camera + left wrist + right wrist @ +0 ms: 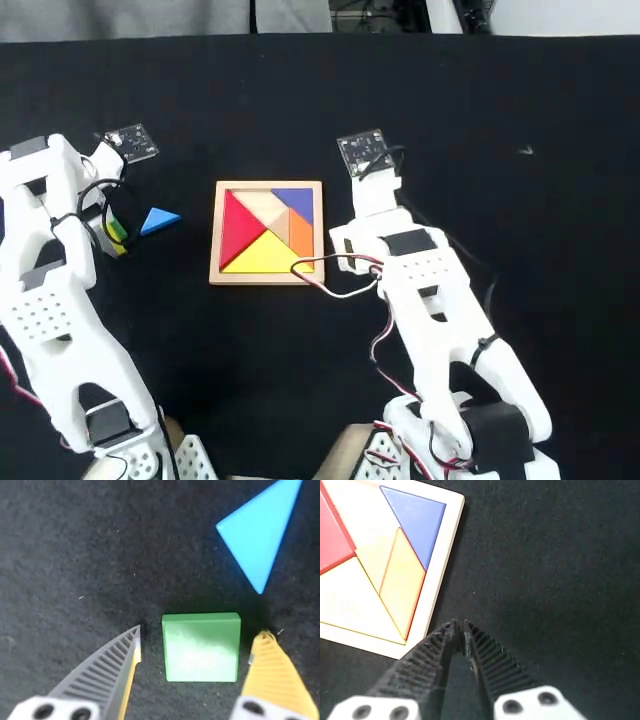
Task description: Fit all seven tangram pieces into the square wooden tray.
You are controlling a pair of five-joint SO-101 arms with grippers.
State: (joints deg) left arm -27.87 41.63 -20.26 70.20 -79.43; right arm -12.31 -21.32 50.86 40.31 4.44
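Straddling green square (201,647), left end effector (200,631) spread wide; right end effector (460,626) pressed together, empty.

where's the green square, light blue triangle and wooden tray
green square (201,647), left wrist view, top face centre
light blue triangle (259,533), left wrist view, face centre
wooden tray (216,235), high view, left rim

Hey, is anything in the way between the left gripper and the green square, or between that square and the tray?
Nothing between left gripper and green square: its open fingers flank it. The blue triangle lies between the square and the wooden tray; lifting over should clear it.
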